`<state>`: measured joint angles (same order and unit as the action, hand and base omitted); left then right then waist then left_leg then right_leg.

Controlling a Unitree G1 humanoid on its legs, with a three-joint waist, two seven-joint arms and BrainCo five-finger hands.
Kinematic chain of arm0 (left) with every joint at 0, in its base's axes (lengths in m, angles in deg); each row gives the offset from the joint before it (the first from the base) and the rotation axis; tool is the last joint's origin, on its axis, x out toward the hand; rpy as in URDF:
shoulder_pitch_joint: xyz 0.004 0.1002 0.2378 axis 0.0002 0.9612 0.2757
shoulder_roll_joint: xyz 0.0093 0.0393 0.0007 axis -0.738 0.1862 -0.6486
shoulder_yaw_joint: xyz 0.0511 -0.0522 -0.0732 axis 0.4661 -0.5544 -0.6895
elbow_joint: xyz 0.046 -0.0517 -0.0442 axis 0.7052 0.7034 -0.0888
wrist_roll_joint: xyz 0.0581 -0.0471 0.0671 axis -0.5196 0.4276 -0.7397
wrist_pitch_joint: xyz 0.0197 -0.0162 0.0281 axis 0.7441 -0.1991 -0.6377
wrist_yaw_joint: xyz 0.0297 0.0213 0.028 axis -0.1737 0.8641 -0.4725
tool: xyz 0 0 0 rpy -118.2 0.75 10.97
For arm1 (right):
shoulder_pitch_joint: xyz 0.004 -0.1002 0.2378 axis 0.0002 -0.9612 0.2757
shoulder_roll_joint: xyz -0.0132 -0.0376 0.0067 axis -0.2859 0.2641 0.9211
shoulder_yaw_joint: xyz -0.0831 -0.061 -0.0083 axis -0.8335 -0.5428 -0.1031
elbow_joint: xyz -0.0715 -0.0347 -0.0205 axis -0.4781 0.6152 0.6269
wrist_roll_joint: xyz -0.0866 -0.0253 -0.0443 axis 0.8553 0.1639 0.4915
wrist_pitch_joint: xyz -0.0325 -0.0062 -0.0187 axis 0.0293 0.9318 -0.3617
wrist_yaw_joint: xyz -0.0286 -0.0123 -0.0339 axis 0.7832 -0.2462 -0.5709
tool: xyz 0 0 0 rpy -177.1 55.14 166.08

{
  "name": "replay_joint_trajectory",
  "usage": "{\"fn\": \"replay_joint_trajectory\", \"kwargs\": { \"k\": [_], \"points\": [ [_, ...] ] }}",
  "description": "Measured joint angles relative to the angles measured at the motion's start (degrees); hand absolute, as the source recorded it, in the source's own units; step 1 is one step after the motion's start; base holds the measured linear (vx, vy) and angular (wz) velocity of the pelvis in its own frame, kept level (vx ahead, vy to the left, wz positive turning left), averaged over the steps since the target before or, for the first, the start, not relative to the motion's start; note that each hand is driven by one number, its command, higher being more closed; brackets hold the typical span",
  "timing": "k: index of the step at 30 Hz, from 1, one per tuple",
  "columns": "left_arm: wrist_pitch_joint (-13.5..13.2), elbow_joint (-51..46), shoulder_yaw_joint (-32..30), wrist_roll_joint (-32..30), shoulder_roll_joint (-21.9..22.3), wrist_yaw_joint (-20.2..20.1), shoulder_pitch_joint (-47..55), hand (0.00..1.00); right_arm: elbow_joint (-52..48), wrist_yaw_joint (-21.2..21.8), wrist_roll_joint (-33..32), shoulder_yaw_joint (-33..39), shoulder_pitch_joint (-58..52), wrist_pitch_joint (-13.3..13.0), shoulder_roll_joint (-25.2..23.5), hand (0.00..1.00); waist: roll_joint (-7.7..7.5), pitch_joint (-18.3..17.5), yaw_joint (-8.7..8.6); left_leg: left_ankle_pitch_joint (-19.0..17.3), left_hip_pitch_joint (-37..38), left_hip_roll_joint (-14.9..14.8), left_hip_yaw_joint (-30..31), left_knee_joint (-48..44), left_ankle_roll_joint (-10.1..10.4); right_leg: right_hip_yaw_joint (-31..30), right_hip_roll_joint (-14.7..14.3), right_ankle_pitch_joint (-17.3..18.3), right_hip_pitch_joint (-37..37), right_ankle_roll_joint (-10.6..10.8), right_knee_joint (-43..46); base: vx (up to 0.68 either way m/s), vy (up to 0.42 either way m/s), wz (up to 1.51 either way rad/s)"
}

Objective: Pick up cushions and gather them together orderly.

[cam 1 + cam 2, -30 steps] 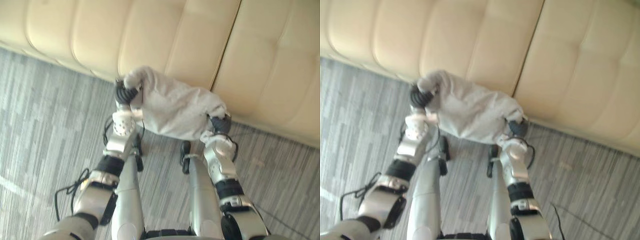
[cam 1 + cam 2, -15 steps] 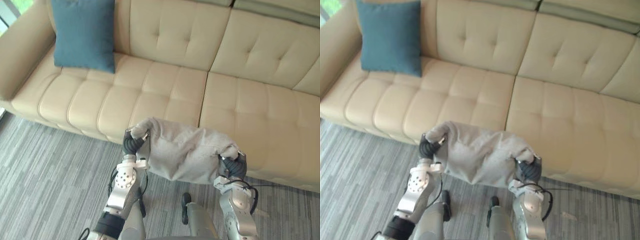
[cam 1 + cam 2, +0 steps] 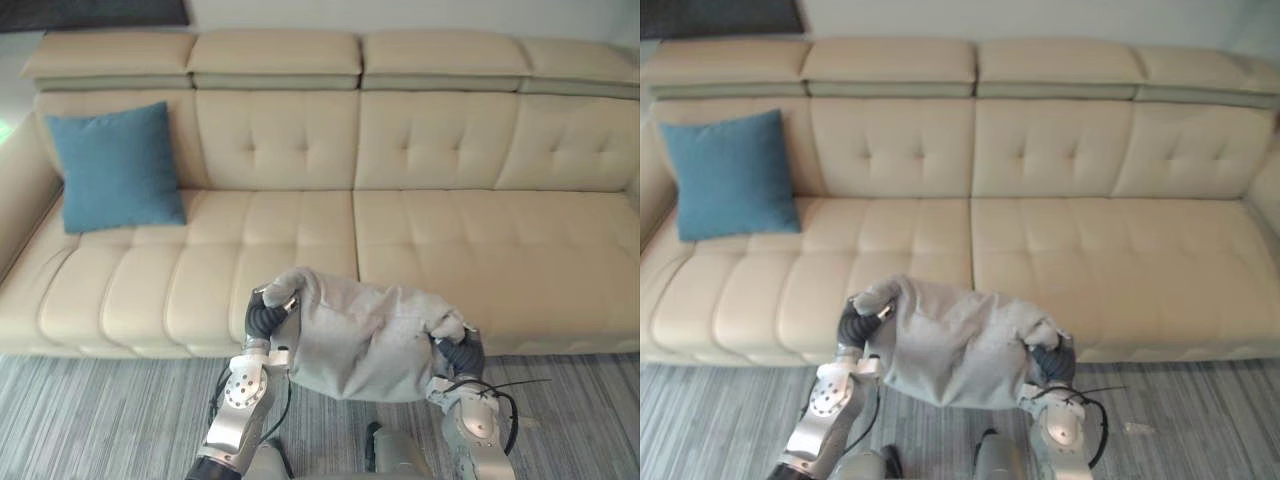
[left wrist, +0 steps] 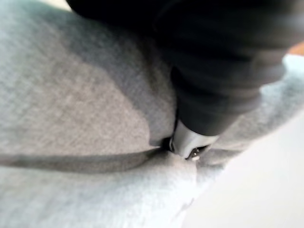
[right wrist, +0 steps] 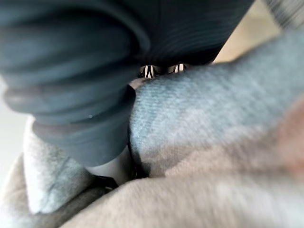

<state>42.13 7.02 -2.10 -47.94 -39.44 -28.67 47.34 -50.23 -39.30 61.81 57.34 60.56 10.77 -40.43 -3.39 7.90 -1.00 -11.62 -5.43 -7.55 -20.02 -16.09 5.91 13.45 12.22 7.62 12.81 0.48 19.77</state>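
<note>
Sofa (image 3: 450, 240): cream leather, button-tufted back, padded seat in long ribs, flat headrests on top; spans the full width of the eye views.

Carpet (image 3: 100, 420): grey, fine striped weave, a band along the bottom edge.

Grey cushion (image 3: 365, 335): soft, slack, rumpled cloth, sagging in the middle; lower centre, hanging in front of the sofa's front edge and clear of the carpet, held up at its two ends by the hands. The wrist views show its fine woven, slightly fuzzy nap and deep folds, which the eye views do not.

Blue cushion (image 3: 115, 165): square, matte teal fabric, upper left, standing on the seat and leaning on the backrest by the arm; well apart from the grey one.

Left hand (image 3: 264, 318): clenched on the cushion's left corner, a tuft of cloth poking above it; its wrist view shows a silver finger (image 4: 187, 140) sunk in a crease.

Right hand (image 3: 462, 355): closed on the right corner, cloth bunched against its dark cover.
</note>
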Motion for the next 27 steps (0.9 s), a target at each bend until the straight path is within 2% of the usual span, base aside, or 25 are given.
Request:
{"fn": "replay_joint_trajectory", "kwargs": {
  "k": [1, 3, 5, 6, 7, 8, 9, 10, 11, 12, 13, 14, 16, 18, 19, 20, 21, 22, 23, 25, 27],
  "points": [
    [0.1, 0.0, 0.0, 0.0, -0.5, 0.0, 0.2, 1.00, 1.0, 0.1, 0.0, -0.4, 1.1, 0.3, 0.1, 1.00, -0.01, 0.0, 0.12, 0.3, 0.1, -0.2, 0.3, 0.3, 0.0, 1.8, 0.2, -0.7, 0.0, -0.8, -0.7, 0.04, 0.019, -0.50],
    [0.5, 0.0, -0.1, 0.1, -1.4, 0.0, 0.2, 1.00, 2.0, 0.1, 0.1, -0.9, 2.7, 1.1, 0.2, 1.00, -0.03, 0.0, 0.03, 1.1, 1.0, -0.5, -0.1, 1.7, 0.4, 4.1, 0.3, -2.4, -0.9, 0.2, -2.3, 0.09, -0.027, -0.32],
    [0.6, 0.0, 0.1, 0.1, -1.2, 0.0, 0.2, 1.00, 1.9, 0.1, 0.3, -0.9, 2.8, 1.2, 1.1, 1.00, 0.45, -0.3, -0.38, 1.9, 2.7, -1.3, -0.1, 3.6, 1.0, 3.9, -1.7, -3.3, -3.0, 0.8, -4.8, 0.17, -0.084, -0.06],
    [0.6, 0.0, 0.1, 0.1, -1.2, 0.0, 0.2, 1.00, 1.9, 0.2, 0.4, -1.0, 2.8, 1.2, 1.5, 1.00, 0.67, -0.3, -0.27, 1.2, 2.6, -2.3, 0.0, 2.7, 1.8, 3.8, -2.7, -3.2, -3.4, 1.1, -4.9, 0.16, -0.128, -0.15],
    [0.5, 0.1, 0.0, 0.0, -1.1, 0.0, 0.5, 1.00, 1.7, 0.5, 0.4, -1.5, 2.7, 1.2, 2.0, 1.00, 1.67, -0.1, 0.01, -1.1, 2.2, -5.3, -0.1, -1.1, 3.2, 4.7, -4.8, -1.6, -4.3, 0.0, -4.9, 0.21, -0.140, -0.15],
    [0.5, 0.3, -0.4, 0.1, -1.1, 0.0, 0.8, 1.00, 1.6, 0.5, 0.4, -2.2, 2.6, 1.2, 2.0, 1.00, 2.32, -0.4, 0.43, -2.2, 0.9, -7.3, 0.3, -5.8, 3.4, 4.5, -6.1, -0.7, -5.4, -0.7, -5.3, 0.18, -0.108, -0.07],
    [0.4, 0.6, -0.7, 0.1, -1.1, 0.0, 0.7, 1.00, 1.4, 0.5, 0.4, -2.7, 2.6, 1.2, 2.1, 1.00, 2.67, -0.3, 0.21, -2.3, -2.9, -9.7, 2.5, -13.2, 2.8, 5.2, -7.2, 0.0, -5.9, -0.7, -5.0, 0.18, -0.128, 0.00],
    [0.5, 1.2, -1.0, 0.1, -0.8, 0.0, 0.7, 1.00, 1.3, 0.5, 0.4, -2.9, 2.6, 1.2, 2.4, 1.00, 3.35, 0.1, 0.32, -0.5, -8.3, -12.8, 6.3, -24.5, -0.5, 6.2, -9.1, 0.2, -6.7, -0.8, -4.8, 0.21, -0.137, -0.05],
    [0.6, 1.8, -1.6, 0.4, -0.3, 0.0, 0.8, 1.00, 1.1, 0.5, 0.4, -2.9, 2.6, 1.2, 2.2, 1.00, 4.03, 0.5, 0.94, 2.7, -11.7, -14.3, 9.4, -31.6, -2.8, 6.1, -10.4, 0.6, -8.4, -1.6, -4.9, 0.22, -0.136, -0.10],
    [0.6, 2.3, -1.9, 0.6, -0.1, 0.0, 0.8, 1.00, 1.1, 0.5, 0.4, -2.9, 2.6, 1.2, 2.1, 1.00, 4.11, 0.5, 0.93, 6.1, -13.6, -14.7, 10.9, -35.0, -2.8, 6.1, -10.8, 0.8, -9.5, -1.9, -5.2, 0.28, -0.093, -0.03],
    [0.8, 2.8, -1.7, 0.7, 0.1, 0.0, 0.8, 1.00, 0.7, 0.5, 0.4, -2.8, 2.6, 1.2, 2.4, 1.00, 3.85, 0.7, 1.26, 5.1, -15.4, -13.6, 12.1, -37.1, -1.2, 6.1, -10.2, 0.8, -11.1, -2.0, -6.2, 0.24, -0.065, 0.06],
    [0.8, 2.8, -1.7, 0.8, 0.8, -0.2, 0.8, 1.00, -0.7, 0.4, 0.4, -2.2, 2.6, 1.2, 2.6, 1.00, 3.72, 0.8, 1.28, 2.4, -16.1, -11.3, 12.0, -35.2, -0.9, 6.1, -9.4, 0.8, -11.6, -2.0, -6.8, 0.22, -0.050, 0.06],
    [0.8, 2.8, -1.6, 1.1, 1.9, -0.5, 0.5, 1.00, -3.0, 0.4, 0.4, -0.6, 2.6, 1.2, 2.6, 1.00, 3.87, 0.7, 1.37, -0.3, -16.4, -6.5, 11.4, -25.9, -1.8, 6.1, -8.5, 0.7, -12.6, -1.8, -8.7, 0.20, 0.018, 0.06],
    [0.9, 2.8, -1.6, 1.1, 2.1, -1.0, 0.4, 1.00, -3.7, 0.3, 0.4, -0.5, 2.7, 1.2, 2.7, 1.00, 3.99, 0.6, 1.53, 0.1, -16.1, -3.3, 11.5, -15.8, -2.2, 6.1, -8.5, 0.7, -13.9, -1.7, -9.9, 0.25, 0.109, 0.00],
    [1.0, 2.8, -1.7, 1.1, 2.1, -1.0, 0.5, 1.00, -3.9, 0.3, 0.4, -0.5, 2.7, 1.2, 2.7, 1.00, 4.12, 0.6, 2.40, 3.0, -14.8, -1.5, 12.3, -7.4, -2.0, 5.4, -8.7, 0.9, -14.5, -1.3, -10.1, 0.22, 0.131, -0.27],
    [1.1, 2.7, -1.7, 1.1, 2.1, -1.0, 0.5, 1.00, -3.8, 0.3, 0.4, -0.5, 2.7, 1.2, 2.6, 1.00, 4.21, 0.6, 3.12, 7.8, -13.4, -0.9, 13.2, -4.8, -2.8, 4.3, -9.0, 1.3, -14.8, -0.3, -10.2, 0.22, 0.129, -0.47],
    [1.1, 2.7, -1.8, 1.1, 1.2, -1.0, 0.5, 1.00, -3.8, 0.3, 0.5, -0.6, 2.3, 1.5, 1.4, 1.00, 2.45, 0.0, 4.10, 8.0, -12.3, 0.3, 12.0, -3.9, -4.2, 2.8, -7.9, 1.3, -15.0, 0.7, -10.6, 0.22, 0.113, -0.28],
    [1.1, 2.0, -1.8, 1.1, 1.2, -1.0, 0.4, 1.00, -5.1, 0.3, 0.7, -0.5, 1.7, 1.5, 0.2, 1.00, 2.06, -0.2, 4.00, 7.4, -12.2, 1.2, 11.6, -4.2, -5.2, 3.0, -6.8, 1.4, -14.9, 1.0, -10.7, 0.21, 0.113, -0.13],
    [1.1, 1.6, -1.8, 1.1, 1.2, -1.0, 0.4, 1.00, -5.5, 0.3, 1.0, -0.5, 1.6, 1.4, -0.1, 1.00, 1.92, -0.2, 4.07, 6.9, -11.8, 1.6, 11.0, -4.4, -5.5, 2.7, -6.2, 1.6, -15.0, 1.4, -10.6, 0.20, 0.136, -0.19],
    [1.1, 0.2, -2.3, 1.1, 1.1, -1.0, 1.7, 1.00, -5.6, 0.4, 2.0, -0.7, 1.8, 1.4, -0.6, 1.00, 1.56, -0.4, 4.81, 4.8, -7.7, 3.3, 7.3, -3.1, -6.5, -0.6, -3.5, 2.7, -15.0, 3.5, -7.1, 0.18, 0.154, -0.60],
    [1.1, -0.9, -2.3, 1.1, 1.1, -1.1, 2.5, 1.00, -5.3, 0.5, 2.1, -0.9, 1.8, 1.4, -0.4, 1.00, 1.66, -0.6, 4.72, 3.1, -5.1, 4.5, 5.5, -1.8, -6.5, -2.0, -1.5, 3.7, -14.3, 4.9, -2.5, 0.12, 0.113, -0.42]
  ]
}}
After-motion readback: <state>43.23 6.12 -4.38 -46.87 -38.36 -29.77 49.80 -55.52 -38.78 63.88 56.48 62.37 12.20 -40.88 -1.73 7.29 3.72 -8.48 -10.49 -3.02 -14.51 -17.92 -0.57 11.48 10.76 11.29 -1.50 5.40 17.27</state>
